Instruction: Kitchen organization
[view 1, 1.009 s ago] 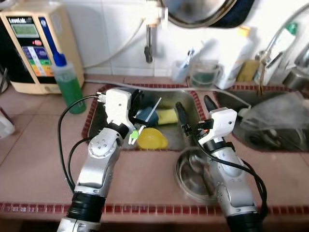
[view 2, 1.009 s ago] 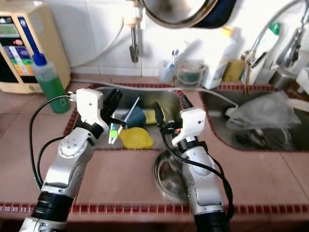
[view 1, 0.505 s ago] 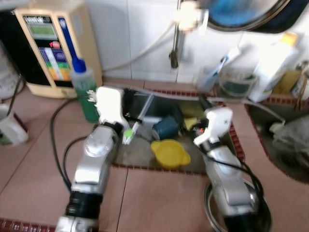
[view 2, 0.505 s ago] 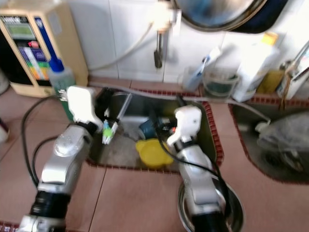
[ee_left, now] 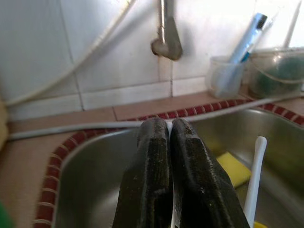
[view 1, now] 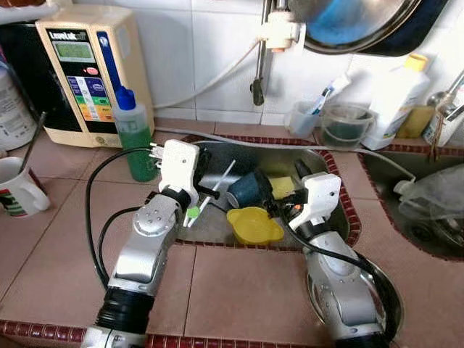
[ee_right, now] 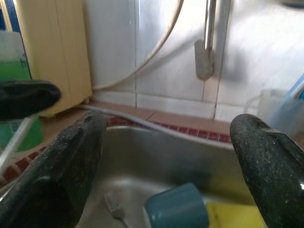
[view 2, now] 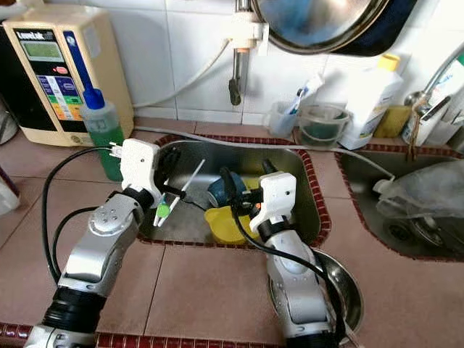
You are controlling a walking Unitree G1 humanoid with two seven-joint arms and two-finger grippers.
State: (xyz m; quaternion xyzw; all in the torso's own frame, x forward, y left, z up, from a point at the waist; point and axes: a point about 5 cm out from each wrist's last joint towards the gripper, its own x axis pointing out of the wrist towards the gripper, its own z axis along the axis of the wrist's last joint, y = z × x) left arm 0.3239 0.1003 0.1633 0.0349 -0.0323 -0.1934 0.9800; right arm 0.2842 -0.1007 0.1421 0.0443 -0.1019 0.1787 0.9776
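A pair of white chopsticks (view 1: 210,190) with a green clip is clamped in the left gripper (ee_left: 170,137), whose two black fingers (ee_left: 152,166) are pressed together on it; the pair slants over the left part of the steel sink (view 1: 335,190), its white end pointing toward the far wall. In the sink lie a dark blue cup (view 1: 246,190) on its side, a yellow bowl (view 1: 252,225) near the front rim and a yellow sponge (view 1: 281,185) just right of the cup. The right gripper (ee_right: 166,142) hangs over the right part of the sink with its fingers (ee_right: 66,156) spread wide apart and nothing between them, the blue cup lying below and ahead of them. A steel bowl (view 2: 346,286) stands on the tiled counter (view 1: 239,279) near the right arm. To the far left stand a green bottle with a blue cap (view 1: 135,138) and a cream water unit (view 1: 87,72); a white mug (view 1: 18,194) is at the left edge. Behind the sink are a clear cup with a toothbrush (view 1: 308,116), a clear tub (view 1: 346,125) and a white bottle (view 1: 395,101).
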